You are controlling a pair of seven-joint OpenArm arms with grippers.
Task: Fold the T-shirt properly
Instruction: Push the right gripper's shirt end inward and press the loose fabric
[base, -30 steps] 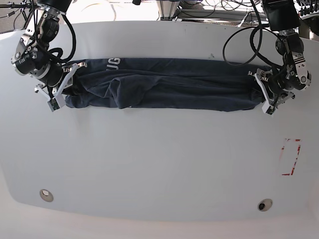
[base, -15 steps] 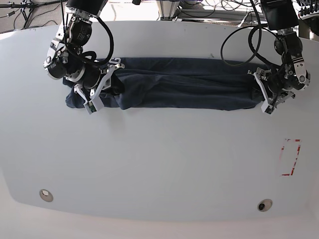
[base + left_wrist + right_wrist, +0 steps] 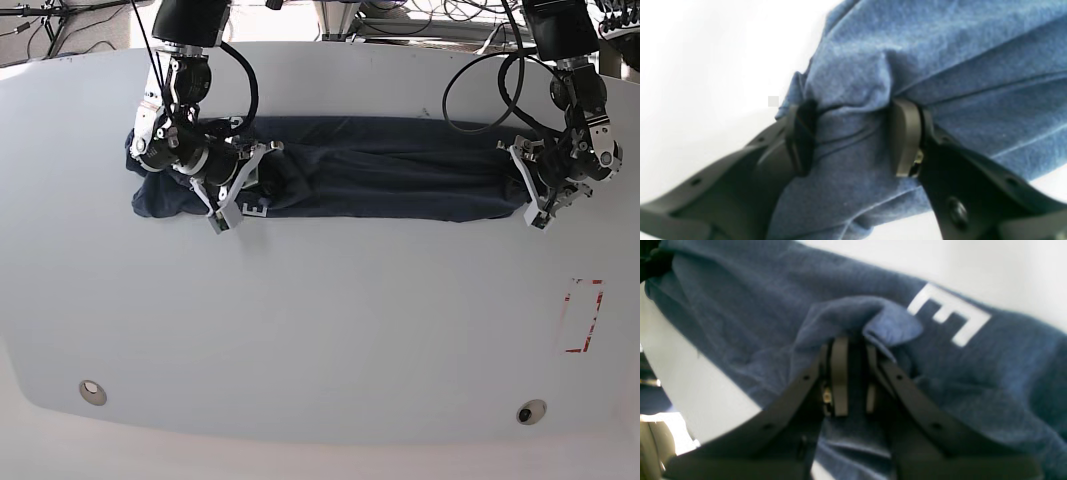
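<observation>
A: Start with the big picture. Where is the garment?

B: On the white worktop [image 3: 320, 330], near its far edge. The T-shirt [image 3: 380, 170] lies as a long narrow band, its long axis running across the base view from side to side, with some white lettering [image 3: 252, 211] showing near the end on that view's left.

A: And the arms?

B: One at each end of the band. The right end effector [image 3: 243, 182] sits on the base view's left, already a little inboard of that end and over the cloth. The left end effector [image 3: 528, 185] is at the opposite end, right at the band's tip.

A: What are they doing with the fabric?

B: The right one is clenched on a pinched-up fold of the T-shirt [image 3: 853, 316]; its wrist view shows the jaws nearly together with cloth bunched between them, beside a white block letter [image 3: 950, 318]. The left one grips a thicker bundle of T-shirt [image 3: 853, 133], fingers [image 3: 905, 133] set apart with cloth filling the gap.

A: So what does the next move turn on?

B: I'd judge the fold goes along that long axis: the rest of the band lies toward the left arm from the right end effector, so the right arm carries its end that way.
</observation>
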